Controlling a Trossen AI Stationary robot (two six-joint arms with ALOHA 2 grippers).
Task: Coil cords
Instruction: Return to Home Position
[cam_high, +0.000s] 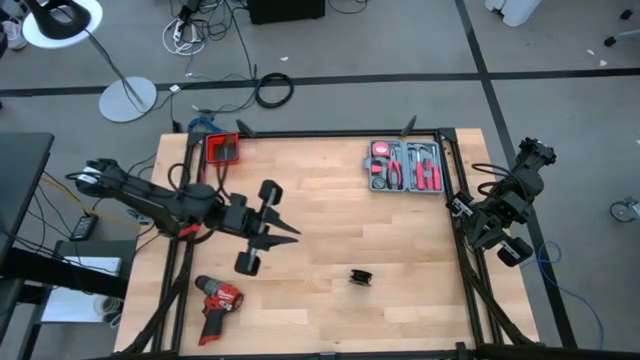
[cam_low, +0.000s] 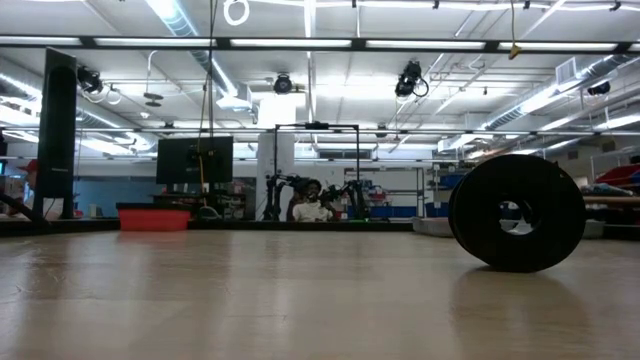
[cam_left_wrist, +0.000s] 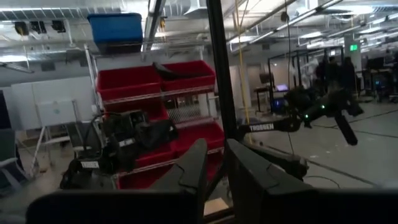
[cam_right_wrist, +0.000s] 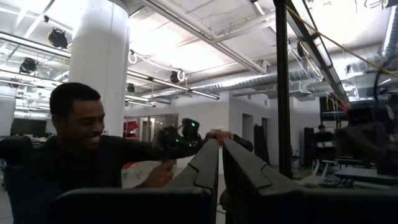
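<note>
The red drill (cam_high: 215, 300) lies on the wooden table (cam_high: 400, 240) at its near left corner, and everything else is placed from it. The cord (cam_high: 361, 277) sits well to the right of the drill and just a little farther back, alone on bare wood. It appears to be wound up on a small black spool (cam_low: 516, 212), though the turns themselves are too small to make out. In the low view the spool stands on its edge with its hole facing the camera, and no gripper touches it.

The left gripper (cam_high: 292, 233) hangs over the table behind the drill and to its right, between drill and cord but clear of both. Its own camera shows the left gripper (cam_left_wrist: 216, 152) with fingers (cam_left_wrist: 252, 177) drawn close, a narrow gap between them and nothing in their grasp.

The right arm (cam_high: 500, 210) is folded at the table edge far to the right of the drill. The right gripper (cam_right_wrist: 221, 144) has its fingers pressed almost flat together, empty. A person (cam_right_wrist: 74, 155) in a dark sleeve shows in the room beyond it
</note>
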